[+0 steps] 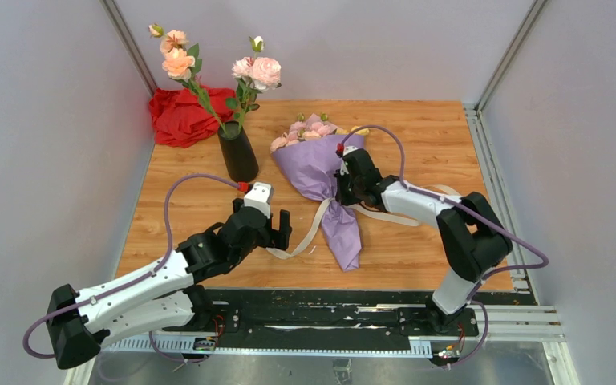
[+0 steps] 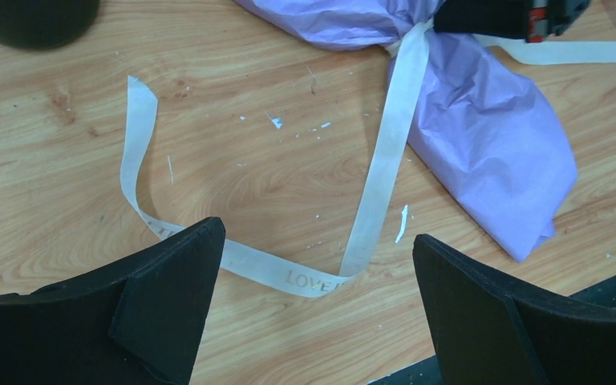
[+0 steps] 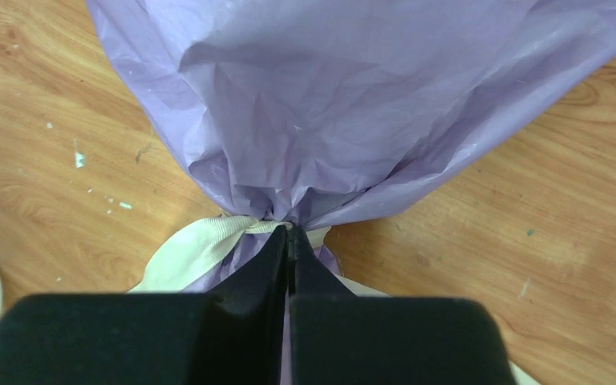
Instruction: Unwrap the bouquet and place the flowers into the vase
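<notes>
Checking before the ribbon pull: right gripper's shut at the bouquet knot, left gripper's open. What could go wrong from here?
1. The right gripper is shut right where the ribbon cinches the bouquet. Whether it pinches ribbon or paper is unclear, so a pull may tear paper.
2. The left gripper hangs open, holding nothing, so the bouquet could slide.
3. The vase with tall roses stands near; a dragged bouquet might tip it.
</notes>
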Motion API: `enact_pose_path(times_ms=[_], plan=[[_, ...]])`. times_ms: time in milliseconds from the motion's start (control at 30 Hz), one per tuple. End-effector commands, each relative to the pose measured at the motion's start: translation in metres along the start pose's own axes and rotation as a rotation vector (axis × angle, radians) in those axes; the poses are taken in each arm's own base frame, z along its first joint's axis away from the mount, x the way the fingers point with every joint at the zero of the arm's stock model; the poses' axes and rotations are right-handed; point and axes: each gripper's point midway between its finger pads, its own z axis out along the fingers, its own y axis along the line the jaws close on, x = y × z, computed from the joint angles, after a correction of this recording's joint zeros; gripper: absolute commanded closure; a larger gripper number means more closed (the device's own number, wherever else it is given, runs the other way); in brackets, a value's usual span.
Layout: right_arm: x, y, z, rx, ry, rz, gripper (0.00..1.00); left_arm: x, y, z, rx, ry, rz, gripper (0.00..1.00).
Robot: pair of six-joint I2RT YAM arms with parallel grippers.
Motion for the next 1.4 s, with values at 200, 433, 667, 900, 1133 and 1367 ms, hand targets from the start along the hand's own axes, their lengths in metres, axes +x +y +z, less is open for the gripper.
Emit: enact_pose_path(times_ms=[200, 433, 667, 900, 1133, 1367], plan=[[-0.032, 0.012, -0.066, -0.014, -0.151, -0.021, 1.00, 0.008, -0.001, 0.010, -0.009, 0.005, -0.008, 0.00], [-0.012, 0.010, -0.055, -0.022, -0.076, -0.034, 0.69, 0.012, -0.009, 0.017, 0.012, 0.025, -0.010, 0.00], [0.004, 0.006, -0.039, -0.016, -0.032, -0.036, 0.68, 0.016, -0.005, 0.016, -0.001, 0.029, -0.004, 0.00], [0.015, 0.012, -0.026, -0.044, 0.021, -0.046, 0.73, 0.018, -0.006, 0.020, -0.004, 0.034, -0.003, 0.00], [0.025, 0.012, -0.014, -0.049, 0.056, -0.038, 0.87, 0.021, -0.004, 0.021, -0.011, 0.044, 0.003, 0.00], [0.011, 0.015, -0.030, -0.046, 0.004, -0.049, 1.00, 0.021, -0.005, 0.022, -0.011, 0.043, 0.001, 0.00]])
